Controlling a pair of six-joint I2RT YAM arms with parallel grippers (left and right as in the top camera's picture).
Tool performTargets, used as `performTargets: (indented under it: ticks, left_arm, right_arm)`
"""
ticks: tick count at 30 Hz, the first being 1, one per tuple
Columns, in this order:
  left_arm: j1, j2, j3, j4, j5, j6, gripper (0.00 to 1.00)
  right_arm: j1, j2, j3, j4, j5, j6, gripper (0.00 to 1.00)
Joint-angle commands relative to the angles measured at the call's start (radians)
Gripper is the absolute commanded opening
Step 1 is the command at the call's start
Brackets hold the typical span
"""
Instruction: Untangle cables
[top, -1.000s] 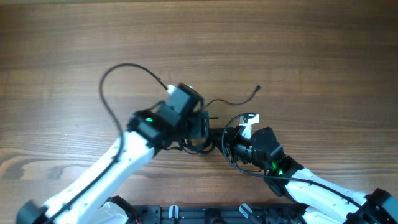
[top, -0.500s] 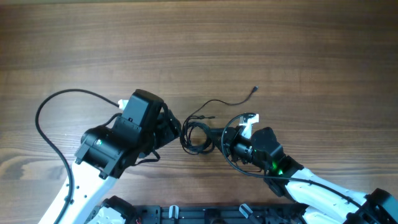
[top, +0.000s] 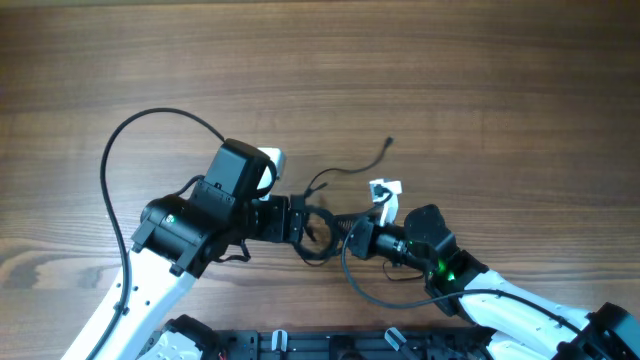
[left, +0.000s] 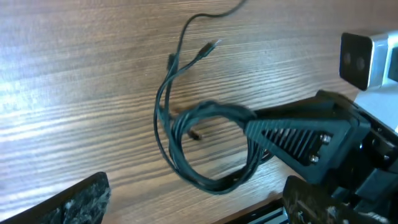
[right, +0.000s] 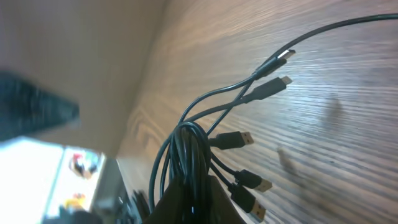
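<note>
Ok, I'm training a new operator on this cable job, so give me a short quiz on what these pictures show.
1. True or false: the left gripper is shut on the cables.
2. Which one clamps the coiled bundle? A) left gripper B) right gripper C) neither
3. Fill in: the cables' loose ends carry small ____.
Key: 1 false, its jaws stand open by the coil. 2 B. 3 plugs.
</note>
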Motion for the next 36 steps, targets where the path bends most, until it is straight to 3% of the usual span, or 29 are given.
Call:
performTargets:
  ticks: [1, 8, 15, 20, 23, 27, 32, 36]
  left_arm:
    - [0.006, 0.003, -0.008, 0.017, 0.018, 0.103, 0.86]
    - [0.006, 0.035, -0.008, -0.008, 0.020, 0.112, 0.82]
    - [-0.011, 0.082, -0.008, -0.014, 0.216, 0.293, 0.80]
    - [-0.077, 0.117, -0.008, 0.001, 0.219, 0.355, 0.77]
    - [-0.126, 0.135, -0.008, 0.012, 0.219, 0.379, 0.75]
    - [-0.181, 0.148, -0.008, 0.016, 0.218, 0.414, 0.61]
    - [-0.207, 0.151, -0.008, 0.005, 0.192, 0.417, 0.51]
    - [-0.207, 0.151, -0.008, 0.002, 0.193, 0.416, 0.50]
  right_arm:
    - [-0.024, 0.000, 0.011, 0.006, -0.155, -0.195, 0.04]
    - [-0.118, 0.000, 0.011, 0.006, -0.360, -0.214, 0.04]
    - [-0.243, 0.000, 0.011, 0.006, -0.642, -0.274, 0.04]
    - [-0.258, 0.000, 0.011, 0.006, -0.800, -0.360, 0.04]
    - [-0.258, 0.000, 0.011, 0.006, -0.821, -0.381, 0.05]
    - [-0.258, 0.000, 0.011, 0.006, -0.820, -0.384, 0.04]
    - [-0.259, 0.000, 0.011, 0.006, -0.820, -0.391, 0.05]
    - [-0.259, 0.000, 0.011, 0.006, -0.820, -0.391, 0.05]
